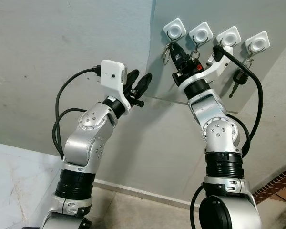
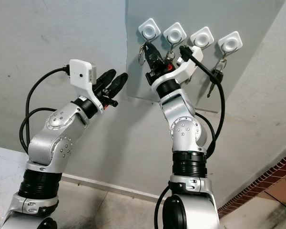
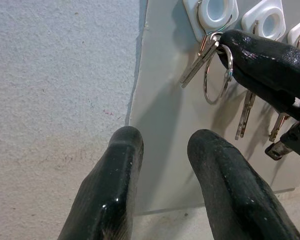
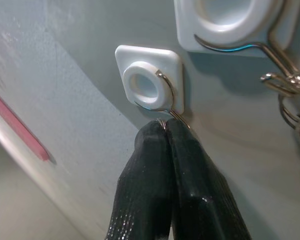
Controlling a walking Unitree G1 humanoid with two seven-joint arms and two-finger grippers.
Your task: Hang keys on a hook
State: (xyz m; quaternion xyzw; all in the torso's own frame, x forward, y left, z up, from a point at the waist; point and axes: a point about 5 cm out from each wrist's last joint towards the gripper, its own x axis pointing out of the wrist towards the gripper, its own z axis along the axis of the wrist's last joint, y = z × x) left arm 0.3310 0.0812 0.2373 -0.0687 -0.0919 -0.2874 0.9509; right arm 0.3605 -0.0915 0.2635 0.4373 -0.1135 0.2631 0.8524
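Four white hooks sit in a row on a grey panel (image 1: 181,124) on the wall. My right gripper (image 1: 174,48) is raised to the leftmost hook (image 1: 174,29), shut on the ring of a bunch of keys (image 1: 167,54). In the right wrist view the gripper (image 4: 165,129) pinches the thin ring right under the hook's wire (image 4: 166,92). The left wrist view shows the keys (image 3: 202,57) and their ring (image 3: 217,75) dangling from that hook. My left gripper (image 1: 139,82) is open, held up just left of the panel's edge and holding nothing.
The other hooks (image 1: 229,36) carry keys too, among them a black-headed key (image 1: 239,77) under the rightmost hook (image 1: 257,42). A black cable (image 1: 255,86) loops off my right wrist. Red brick flooring (image 1: 281,186) lies at the lower right.
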